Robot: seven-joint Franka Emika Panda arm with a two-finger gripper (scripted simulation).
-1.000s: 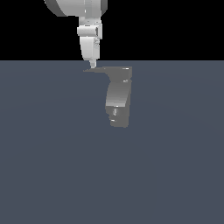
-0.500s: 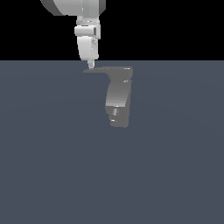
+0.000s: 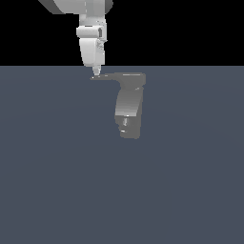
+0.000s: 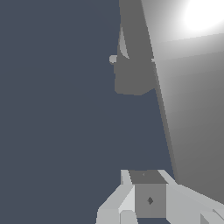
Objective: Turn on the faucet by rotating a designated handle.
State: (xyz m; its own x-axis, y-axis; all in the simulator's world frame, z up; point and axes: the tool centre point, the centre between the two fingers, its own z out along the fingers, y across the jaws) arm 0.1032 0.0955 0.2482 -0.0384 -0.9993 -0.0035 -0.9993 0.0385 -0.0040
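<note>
The grey faucet [image 3: 128, 107] stands upright on the dark floor, its stepped darker base at the bottom. The handle [image 3: 108, 76], a thin dark blade, sticks out from its flat top toward the exterior view's left. My gripper [image 3: 96, 74] hangs straight down from above with its fingers together, and its tip meets the pointed end of the handle. In the wrist view the gripper [image 4: 148, 199] shows as pale blocks closed around a grey pad, beside a broad grey face of the faucet [image 4: 192, 109]. Nothing is held between the fingers.
A flat slate-blue floor [image 3: 57, 181] spreads all around the faucet, with black background above its far edge. The white arm [image 3: 91, 38] comes down from the top of the exterior view.
The arm's wrist has drifted slightly toward the exterior view's left. The gripper tip stays at the handle's end, and the handle has turned slightly.
</note>
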